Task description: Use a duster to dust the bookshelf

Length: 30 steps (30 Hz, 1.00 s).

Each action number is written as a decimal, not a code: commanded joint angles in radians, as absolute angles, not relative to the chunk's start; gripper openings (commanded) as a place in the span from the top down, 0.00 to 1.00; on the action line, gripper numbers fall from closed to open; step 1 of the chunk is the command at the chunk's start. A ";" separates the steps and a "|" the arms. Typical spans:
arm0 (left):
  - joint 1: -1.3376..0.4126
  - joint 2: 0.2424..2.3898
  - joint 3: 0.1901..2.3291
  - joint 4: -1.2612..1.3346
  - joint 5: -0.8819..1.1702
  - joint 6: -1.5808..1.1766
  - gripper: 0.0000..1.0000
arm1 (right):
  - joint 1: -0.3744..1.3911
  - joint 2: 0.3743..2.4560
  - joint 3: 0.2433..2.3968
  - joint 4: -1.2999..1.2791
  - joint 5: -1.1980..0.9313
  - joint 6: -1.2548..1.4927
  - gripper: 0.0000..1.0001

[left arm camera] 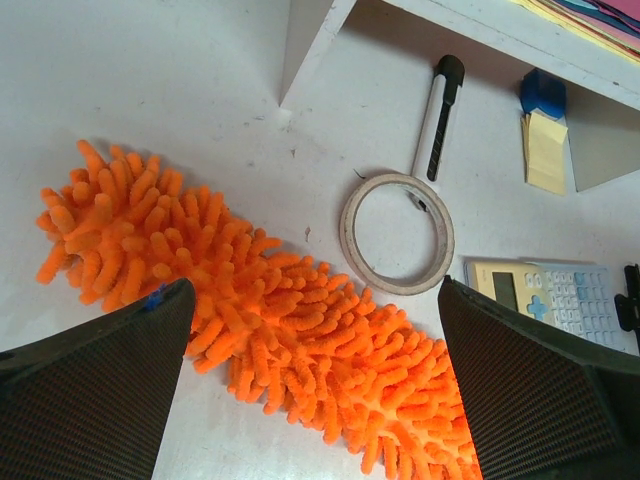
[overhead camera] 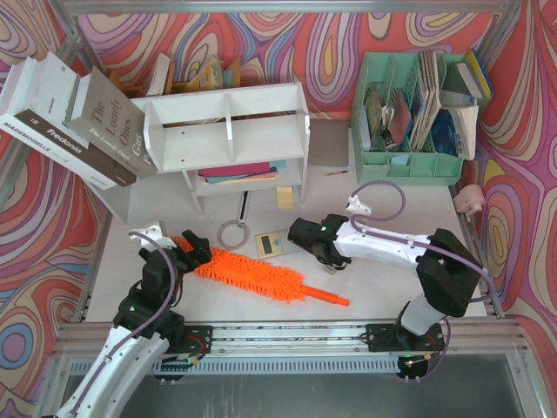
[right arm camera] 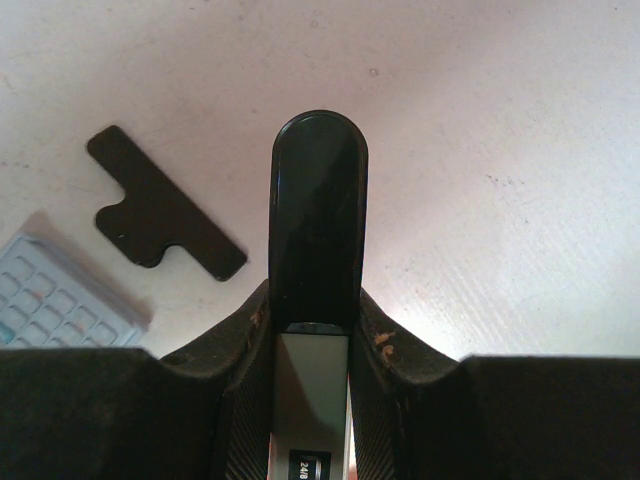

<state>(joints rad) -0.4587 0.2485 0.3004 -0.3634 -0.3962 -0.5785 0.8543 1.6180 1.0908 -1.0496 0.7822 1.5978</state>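
Note:
The orange fluffy duster (overhead camera: 252, 273) lies on the table in front of the white bookshelf (overhead camera: 226, 131), its thin orange handle (overhead camera: 329, 297) pointing right. My left gripper (overhead camera: 193, 250) is open over the duster's left end, with the fluffy head (left arm camera: 300, 330) lying between its two fingers and nothing held. My right gripper (overhead camera: 326, 259) sits behind the duster, near the handle end. It is shut on a black-and-grey stapler (right arm camera: 318, 200) that sticks out forward over the table.
A tape ring (overhead camera: 232, 233), a calculator (overhead camera: 270, 244) and a black-and-white pen (left arm camera: 440, 110) lie between duster and shelf. Yellow sticky notes (left arm camera: 545, 150) sit under the shelf. Books (overhead camera: 78, 122) lean at the left. A mint organizer (overhead camera: 409, 104) stands back right. A flat black piece (right arm camera: 160, 215) lies by the stapler.

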 commanded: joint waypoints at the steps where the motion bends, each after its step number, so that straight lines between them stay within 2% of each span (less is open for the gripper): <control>1: -0.461 0.261 0.288 -0.332 -0.390 -0.563 0.02 | 0.806 1.554 1.013 -0.894 0.805 1.473 0.77; 12: -0.461 0.319 0.302 -0.332 -0.411 -0.580 0.02 | 0.719 1.492 0.856 -0.614 0.764 1.265 0.76; 17: -0.460 0.345 0.360 -0.482 -0.557 -0.759 0.02 | 0.702 1.472 0.802 -0.529 0.757 1.196 0.72; 21: -0.461 0.382 0.397 -0.561 -0.590 -0.857 0.02 | 0.691 1.470 0.775 -0.510 0.744 1.199 0.69; 24: -0.462 0.414 0.413 -0.546 -0.570 -0.875 0.02 | 0.683 1.475 0.765 -0.478 0.727 1.184 0.63; 30: -0.462 0.520 0.491 -0.551 -0.550 -0.916 0.02 | 0.680 1.471 0.781 -0.497 0.757 1.164 0.33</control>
<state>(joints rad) -0.4587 0.4713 0.4320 -0.5266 -0.5461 -0.8616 0.6865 1.4979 0.7700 -0.4927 0.7101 1.1828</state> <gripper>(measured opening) 0.984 0.589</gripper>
